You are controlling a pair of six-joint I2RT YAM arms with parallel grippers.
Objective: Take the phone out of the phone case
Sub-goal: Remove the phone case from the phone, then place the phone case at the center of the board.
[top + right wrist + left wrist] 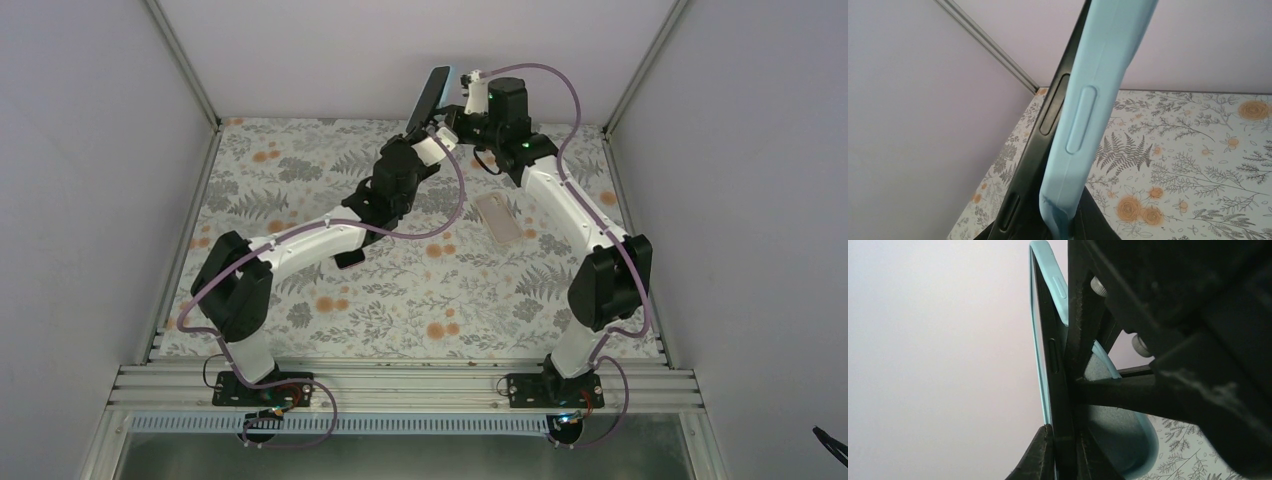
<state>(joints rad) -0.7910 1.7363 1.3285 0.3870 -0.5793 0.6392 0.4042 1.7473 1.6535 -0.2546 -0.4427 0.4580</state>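
Note:
A black phone (428, 100) in a light blue case (446, 72) is held up in the air above the far middle of the table. My left gripper (424, 135) is shut on the phone's lower end. In the left wrist view the phone (1055, 365) stands edge-on between my fingers (1040, 457), and the blue case (1053, 280) bulges away behind it. My right gripper (457, 115) is shut on the case. In the right wrist view the case (1093, 100) is peeled away from the phone (1040, 145) along one side, with its lower corner pinched at my right gripper (1068, 232).
A beige phone case (497, 218) lies flat on the floral cloth right of centre. A small black item (350, 260) lies partly under the left arm. White enclosure walls (90, 150) stand on three sides.

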